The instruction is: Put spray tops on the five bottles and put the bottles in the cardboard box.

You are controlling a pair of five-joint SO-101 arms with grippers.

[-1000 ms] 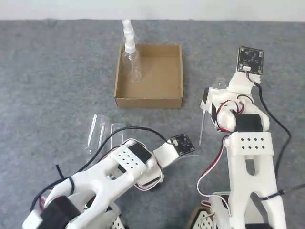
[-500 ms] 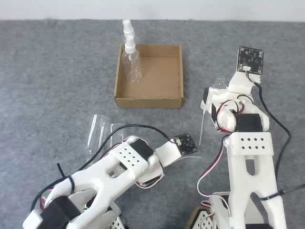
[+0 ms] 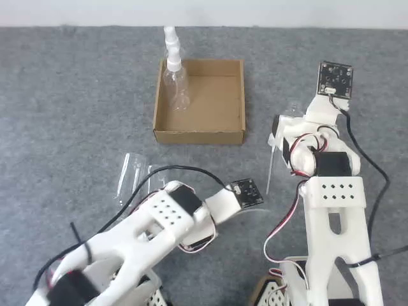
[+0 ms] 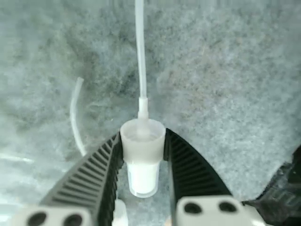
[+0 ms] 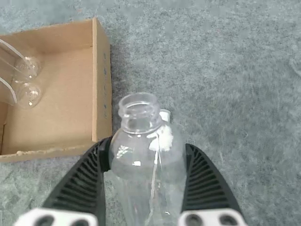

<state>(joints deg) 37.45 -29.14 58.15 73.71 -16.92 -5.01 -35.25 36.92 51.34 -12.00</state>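
Grips white plastic spray top point(image 4: 141, 167) in left claw point(image 4: 142, 137), tube point(image 4: 139, 47) pointing ahead. Grips clear open-necked plastic bottle point(image 5: 138, 113) in right claw point(image 5: 145, 148), well apart

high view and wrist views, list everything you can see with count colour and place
cardboard box: 1, brown, open, far middle of the table
capped bottles: 2, clear with white spray tops, leaning in the box's far left corner
loose bottles: apparently 2, clear, lying on the table beside the left arm
open bottle: 1, clear, no top, held just right of the box
spray tops: 3, white with long dip tubes, 1 held over the table, 2 lying on it
dip tube of a lying spray top: 1, white, curved, on the table near the held spray top
table cover: 1, grey
left arm: 1, white, jaws shut on the spray top
right arm: 1, white, jaws shut on the open bottle
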